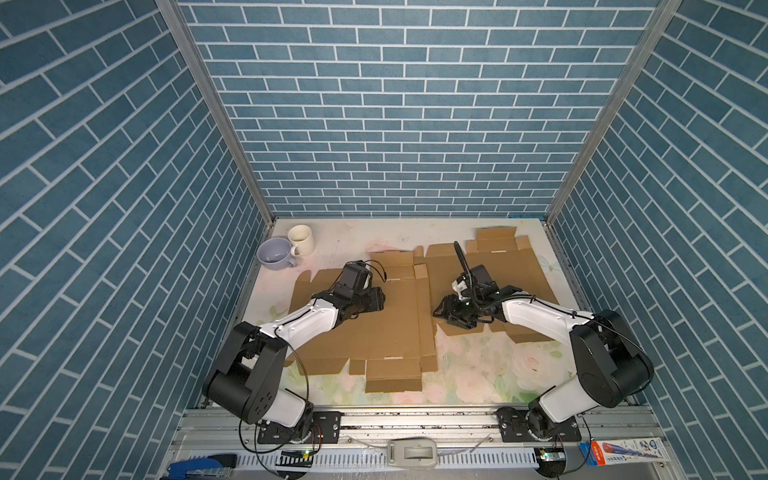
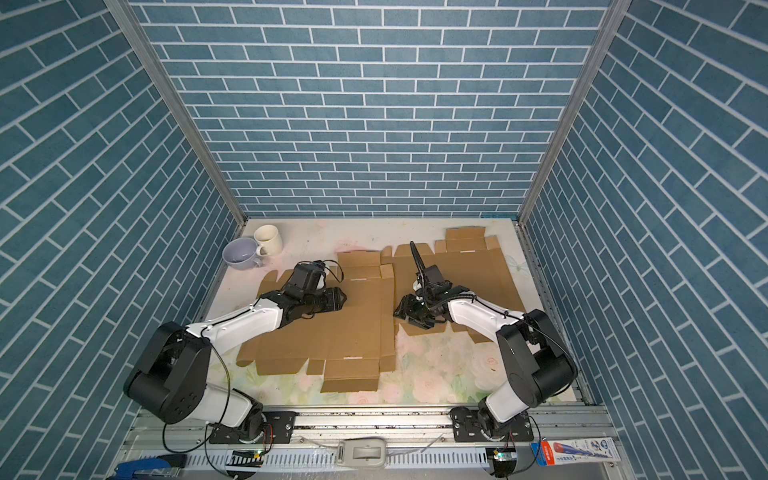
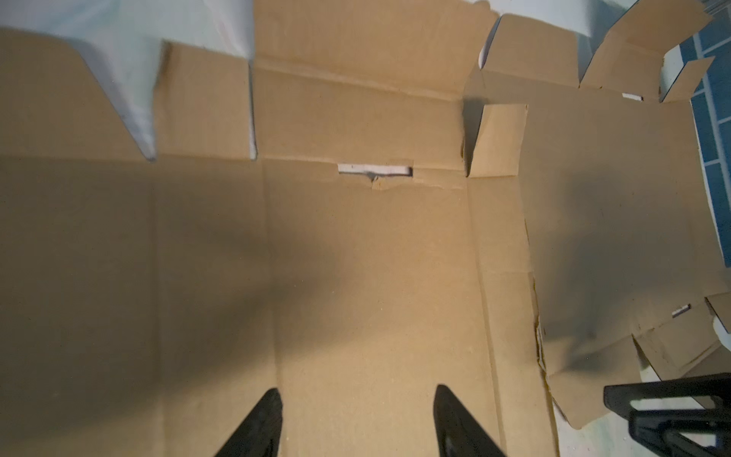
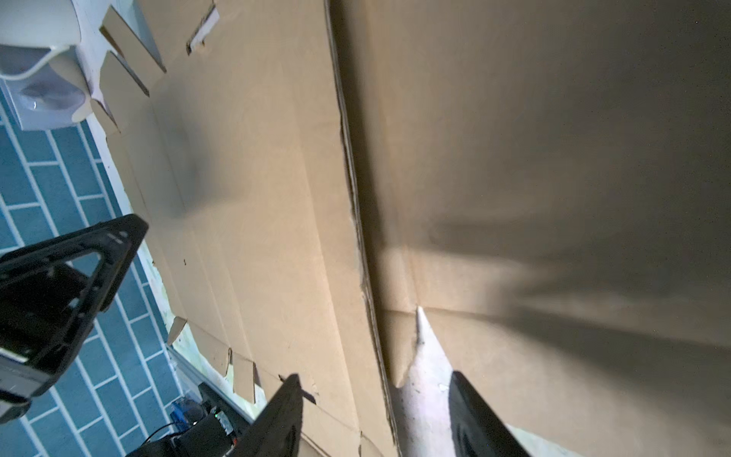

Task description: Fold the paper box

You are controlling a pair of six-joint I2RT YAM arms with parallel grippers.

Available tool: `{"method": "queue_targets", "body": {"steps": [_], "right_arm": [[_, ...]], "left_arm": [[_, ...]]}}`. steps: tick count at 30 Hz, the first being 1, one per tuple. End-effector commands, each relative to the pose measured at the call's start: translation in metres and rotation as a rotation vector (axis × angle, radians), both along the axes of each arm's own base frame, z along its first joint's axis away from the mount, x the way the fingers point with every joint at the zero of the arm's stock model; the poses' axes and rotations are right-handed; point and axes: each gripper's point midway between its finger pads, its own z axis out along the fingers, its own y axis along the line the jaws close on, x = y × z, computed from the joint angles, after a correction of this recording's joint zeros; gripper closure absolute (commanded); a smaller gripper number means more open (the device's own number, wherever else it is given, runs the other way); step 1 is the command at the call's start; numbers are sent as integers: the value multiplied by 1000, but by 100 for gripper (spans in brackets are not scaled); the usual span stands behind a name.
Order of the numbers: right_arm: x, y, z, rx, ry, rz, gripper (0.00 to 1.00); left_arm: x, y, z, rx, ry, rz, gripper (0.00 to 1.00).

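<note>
Two box blanks lie flat with no fold made, left blank [image 1: 386, 328] edging over right blank [image 1: 519, 270], while left gripper [image 3: 356, 389] and right gripper [image 4: 375, 375] hover half-spread, apparently empty.

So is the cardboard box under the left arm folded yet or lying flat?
Flat. The cardboard box lies spread on the table, its panels and flaps unfolded; no walls stand up.
</note>
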Motion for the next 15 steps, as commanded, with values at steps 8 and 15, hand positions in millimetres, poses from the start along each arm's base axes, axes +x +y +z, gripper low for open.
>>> {"method": "queue_targets", "body": {"steps": [8,15], "right_arm": [[33,27,-5,20,-15,18,41],[48,49,-5,79,-20,41,45]], "left_arm": [[-21,-4,-49,-28,104,-8,49],[-35,0,-74,-37,153,1,56]]}}
